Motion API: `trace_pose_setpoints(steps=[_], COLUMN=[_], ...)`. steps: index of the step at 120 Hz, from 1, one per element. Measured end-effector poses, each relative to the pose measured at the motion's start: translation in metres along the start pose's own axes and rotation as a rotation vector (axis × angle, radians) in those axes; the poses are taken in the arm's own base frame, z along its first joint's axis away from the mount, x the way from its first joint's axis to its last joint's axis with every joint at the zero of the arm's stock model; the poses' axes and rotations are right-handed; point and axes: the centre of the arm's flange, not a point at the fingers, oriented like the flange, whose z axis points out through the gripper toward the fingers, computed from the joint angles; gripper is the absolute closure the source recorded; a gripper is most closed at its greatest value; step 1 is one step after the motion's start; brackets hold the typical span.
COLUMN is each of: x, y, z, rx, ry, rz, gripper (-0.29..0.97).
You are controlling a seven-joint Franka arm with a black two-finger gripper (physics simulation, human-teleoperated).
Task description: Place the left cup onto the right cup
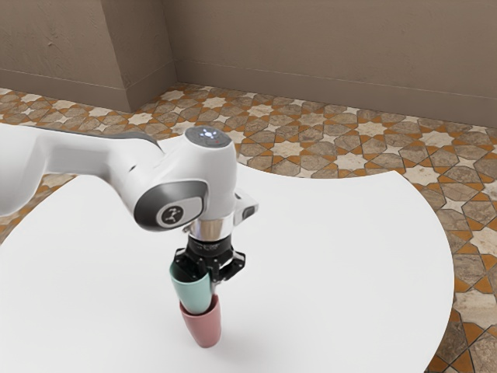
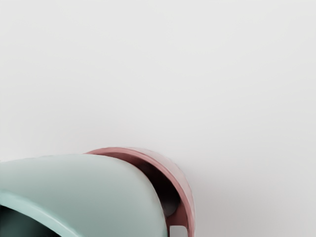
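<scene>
Exterior view: white arm (image 1: 93, 167) reaching in from the exterior view's left. Black gripper (image 1: 208, 266) pointing down, apparently clenched on the rim of the mint cup (image 1: 192, 290). Mint cup tilted, base sunk into the upright pink cup (image 1: 205, 325) on the round white table (image 1: 349, 256). Patterned tiled floor (image 1: 349, 144) beyond. Best finished by straightening the mint cup, lowering gently until seated, then letting go.

Wrist view: mint cup (image 2: 84, 192) close under the hand, pink cup (image 2: 174, 174) rim curving just behind it, white table (image 2: 173, 74) around. No obstacle nearby; main risk judged to be tipping the pink cup.
</scene>
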Motion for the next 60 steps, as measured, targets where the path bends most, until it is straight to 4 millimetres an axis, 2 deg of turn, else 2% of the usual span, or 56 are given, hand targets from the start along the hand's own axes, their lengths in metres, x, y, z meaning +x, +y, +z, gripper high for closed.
trace_pose_setpoints(steps=[20,43,60], x=[-0.001,-0.001,0.0], y=[0.003,0.006,0.006], z=[0.008,0.012,0.011], rx=[0.002,-0.005,-0.008], ry=[-0.013,-0.018,-0.017], rz=[0.007,0.013,0.014], gripper=[0.74,0.35,0.18])
